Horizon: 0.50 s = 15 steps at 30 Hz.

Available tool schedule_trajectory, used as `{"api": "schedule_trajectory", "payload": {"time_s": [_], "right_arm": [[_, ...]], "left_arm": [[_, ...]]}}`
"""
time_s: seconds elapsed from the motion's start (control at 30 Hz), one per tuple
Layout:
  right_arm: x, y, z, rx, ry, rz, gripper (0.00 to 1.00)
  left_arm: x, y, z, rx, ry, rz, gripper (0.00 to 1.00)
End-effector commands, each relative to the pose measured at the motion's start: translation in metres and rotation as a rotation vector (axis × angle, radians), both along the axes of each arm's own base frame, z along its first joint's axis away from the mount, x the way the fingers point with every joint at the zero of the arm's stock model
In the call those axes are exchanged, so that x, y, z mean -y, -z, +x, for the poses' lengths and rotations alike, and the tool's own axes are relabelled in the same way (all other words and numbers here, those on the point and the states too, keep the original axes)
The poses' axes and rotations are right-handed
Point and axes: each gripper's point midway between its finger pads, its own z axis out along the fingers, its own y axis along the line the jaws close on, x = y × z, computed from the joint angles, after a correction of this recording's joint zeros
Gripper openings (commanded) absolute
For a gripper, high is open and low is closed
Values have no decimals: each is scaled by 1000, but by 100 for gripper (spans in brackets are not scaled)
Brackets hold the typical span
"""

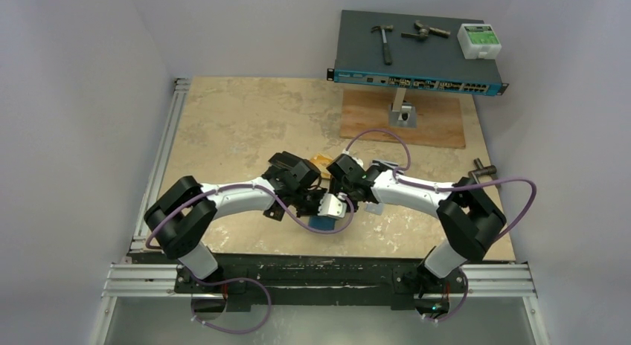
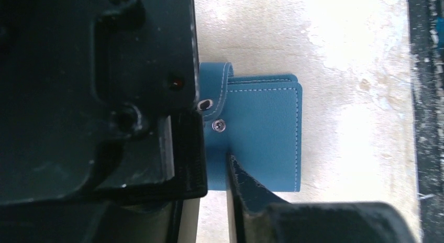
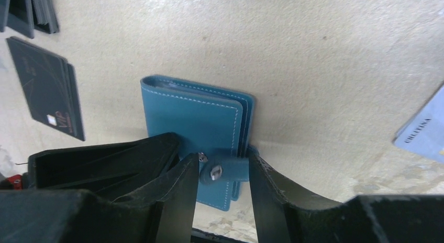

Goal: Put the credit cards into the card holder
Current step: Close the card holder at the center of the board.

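The teal card holder lies folded flat near the table's front edge, its snap tab undone. My left gripper is over its cover. Its fingers stand a narrow gap apart with nothing between them, and one fingertip rests on the leather. My right gripper is open and straddles the tab from the other side. A stack of black credit cards lies beside the holder, with more black ones beyond it. A silver card lies at the right and an orange one behind the grippers.
A network switch on a stand at the back right carries a hammer and a white box. Beneath it lies a wooden board. The black front rail runs close to the holder.
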Motion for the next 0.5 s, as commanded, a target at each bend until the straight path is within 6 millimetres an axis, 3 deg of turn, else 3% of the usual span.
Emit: {"api": "schedule_trajectory", "payload": {"time_s": [0.0,0.17,0.3,0.47], "right_arm": [[-43,-27,-10,38,-29,201,41],[-39,-30,-6,54,-4,218,42],[-34,-33,-1,69,6,220,42],[-27,-39,-1,80,-11,193,42]], "left_arm": [[11,-36,10,-32,-106,-84,27],[3,-63,15,-49,-153,-130,45],[-3,-81,15,-85,-202,-157,51],[-20,-110,28,-100,-292,-228,55]]}}
